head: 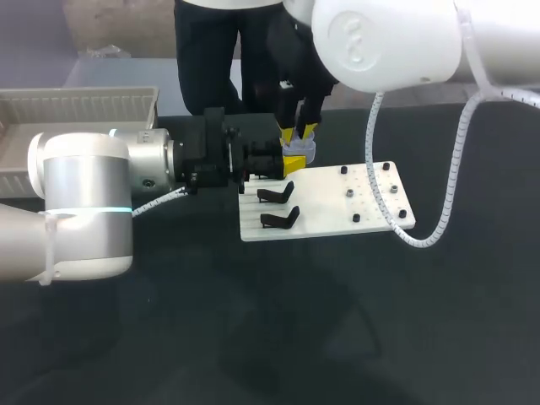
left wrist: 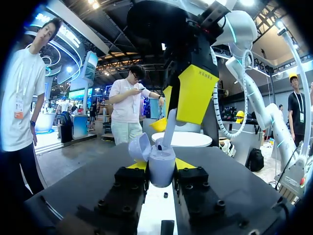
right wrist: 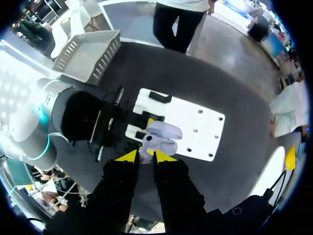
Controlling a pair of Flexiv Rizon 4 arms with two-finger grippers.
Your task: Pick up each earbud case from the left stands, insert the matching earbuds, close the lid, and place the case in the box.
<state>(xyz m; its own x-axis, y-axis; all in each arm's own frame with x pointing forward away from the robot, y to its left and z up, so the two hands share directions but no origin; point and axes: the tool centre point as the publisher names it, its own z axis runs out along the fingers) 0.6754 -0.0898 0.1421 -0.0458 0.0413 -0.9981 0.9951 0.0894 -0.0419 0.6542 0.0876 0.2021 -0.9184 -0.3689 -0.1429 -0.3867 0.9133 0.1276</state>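
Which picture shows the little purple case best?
The left wrist view: the case sits close up, lid open, gripped by the left tool. The head view shows it small, under the right tool and its earbud. The right wrist view shows it from above, beyond that tool.

The left gripper [left wrist: 161, 166] is masking the lower earbud case [left wrist: 162, 160], the right gripper [right wrist: 145, 155] the upper earbud [left wrist: 167, 134]. The left arm [head: 84, 194] is overlapping the box [head: 76, 101].

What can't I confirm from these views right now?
Head view: case interior, hidden by fingers of the right gripper.
Left wrist view: whether the earbud is seated; the case wall hides its end.
Head view: box floor, partly covered by the left arm.
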